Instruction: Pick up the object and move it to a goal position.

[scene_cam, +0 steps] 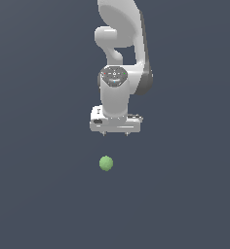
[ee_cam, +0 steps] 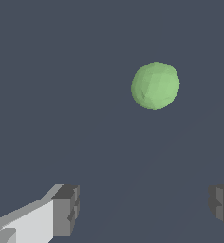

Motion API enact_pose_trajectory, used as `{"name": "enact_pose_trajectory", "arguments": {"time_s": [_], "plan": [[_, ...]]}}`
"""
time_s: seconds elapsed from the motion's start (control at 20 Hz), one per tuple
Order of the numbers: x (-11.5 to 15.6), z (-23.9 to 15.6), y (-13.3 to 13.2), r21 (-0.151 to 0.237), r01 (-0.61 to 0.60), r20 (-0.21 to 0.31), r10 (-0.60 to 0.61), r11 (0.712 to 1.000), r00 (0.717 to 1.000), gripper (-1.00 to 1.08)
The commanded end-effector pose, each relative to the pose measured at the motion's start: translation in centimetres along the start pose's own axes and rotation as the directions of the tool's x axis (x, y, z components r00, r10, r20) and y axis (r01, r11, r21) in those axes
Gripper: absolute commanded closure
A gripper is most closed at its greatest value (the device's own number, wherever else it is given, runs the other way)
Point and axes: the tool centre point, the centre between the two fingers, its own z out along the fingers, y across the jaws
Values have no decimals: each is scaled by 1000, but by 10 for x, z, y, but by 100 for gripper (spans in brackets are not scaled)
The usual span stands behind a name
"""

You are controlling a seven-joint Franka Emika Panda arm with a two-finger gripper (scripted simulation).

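Observation:
The object is a small smooth bright-green ball lying on the dark grey floor, a little toward the exterior view's left of the gripper's centre line. My white gripper hangs above it, pointing down, with a clear gap between its fingertips and the ball. In the wrist view the ball lies ahead of the gripper. The dark finger pads stand wide apart with nothing between them, so the gripper is open.
A plain dark grey floor stretches around the ball in every direction. The white arm rises behind the gripper toward the top of the exterior view.

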Motion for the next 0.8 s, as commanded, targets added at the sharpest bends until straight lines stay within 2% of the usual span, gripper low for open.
{"name": "enact_pose_trajectory", "arguments": {"time_s": [0.0,0.75], "plan": [[0,0,0,0,0,0,0,1000,1000,-92],[7,-16,-7,-4,-8,-18,8,1000,1000,-92]]}}
